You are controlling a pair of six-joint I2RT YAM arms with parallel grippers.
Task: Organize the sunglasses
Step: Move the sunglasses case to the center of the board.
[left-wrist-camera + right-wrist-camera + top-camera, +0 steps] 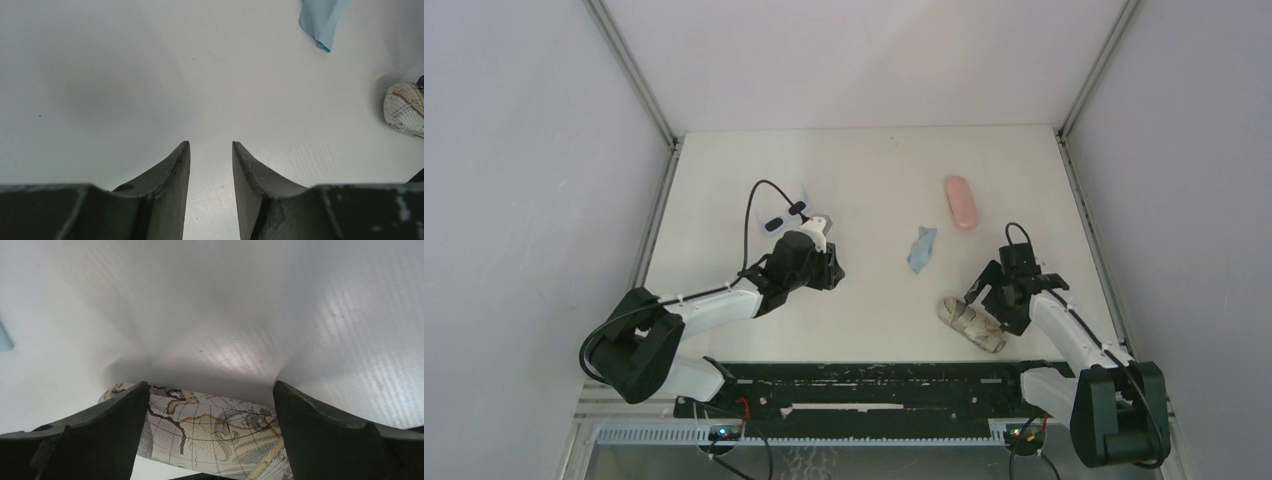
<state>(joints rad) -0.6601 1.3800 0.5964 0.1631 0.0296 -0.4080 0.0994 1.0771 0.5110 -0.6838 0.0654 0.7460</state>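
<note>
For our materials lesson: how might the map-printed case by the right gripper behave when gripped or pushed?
The map-printed case is rounded, so a sideways push may roll it. It holds a domed shape, so probably stiff. Its smooth curve might slip from the right gripper.

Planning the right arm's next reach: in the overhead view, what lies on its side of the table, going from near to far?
map-print case → light-blue cloth → pink oval case. The right gripper overlaps the map-print case, so it is left out.
</note>
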